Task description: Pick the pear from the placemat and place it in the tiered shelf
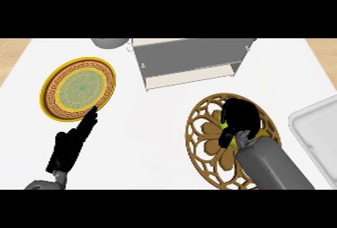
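- Fingers (84, 122) of the left hand (69, 144) are held straight and together, released, with nothing in them; their tips reach the lower rim of the plate (77, 89).
- That gold-rimmed plate, green at its centre, is set at the table's (151, 133) left.
- At the top edge, a grey rounded object (108, 42) is only partly seen, just left of the shelf (191, 60).
- The grey tiered shelf stands at top centre, well apart from the placemat (211, 147).
- The round, openwork gold-brown placemat lies right of centre.
- The right hand (240, 118) is lowered over the placemat, its fingers curled around the pear (224, 139), of which only a yellow sliver is seen.
- Whether the pear is lifted off the placemat cannot be told.
- A pale tray (316, 129) is cut off by the right edge.
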